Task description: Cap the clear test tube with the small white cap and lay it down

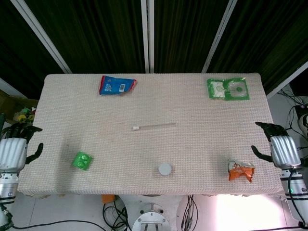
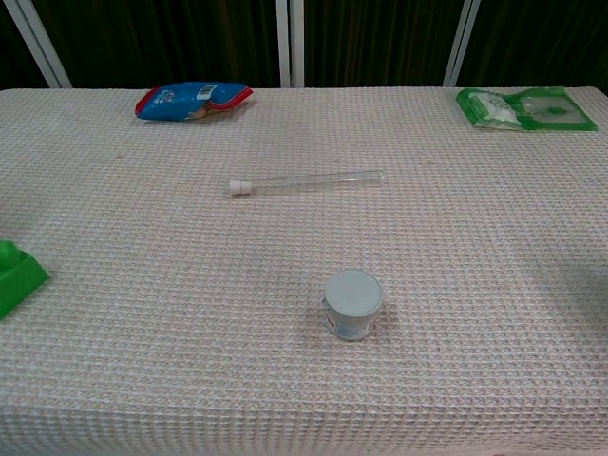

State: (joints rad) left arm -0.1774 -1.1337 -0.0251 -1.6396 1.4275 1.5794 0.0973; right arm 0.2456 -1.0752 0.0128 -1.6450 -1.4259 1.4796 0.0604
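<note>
A: How many test tubes on the surface [image 2: 114, 380]?

B: One clear test tube [image 1: 156, 125], with one small white cap [image 1: 136, 128] on its end.

A: Snack packets?

B: Three: one blue packet [image 1: 117, 85] at the far edge, one green packet [image 1: 228, 89] toward the far right corner, one orange packet [image 1: 240, 170] near the right edge.

A: Anything else?

B: One small white tub [image 2: 352, 302] and one green block [image 1: 82, 160]. Two robot hands as well: one left robot hand [image 1: 13, 150], one right robot hand [image 1: 281, 150].

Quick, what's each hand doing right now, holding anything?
Left hand: open, holding nothing, off the table's left edge.
Right hand: open, holding nothing, off the right edge.
</note>
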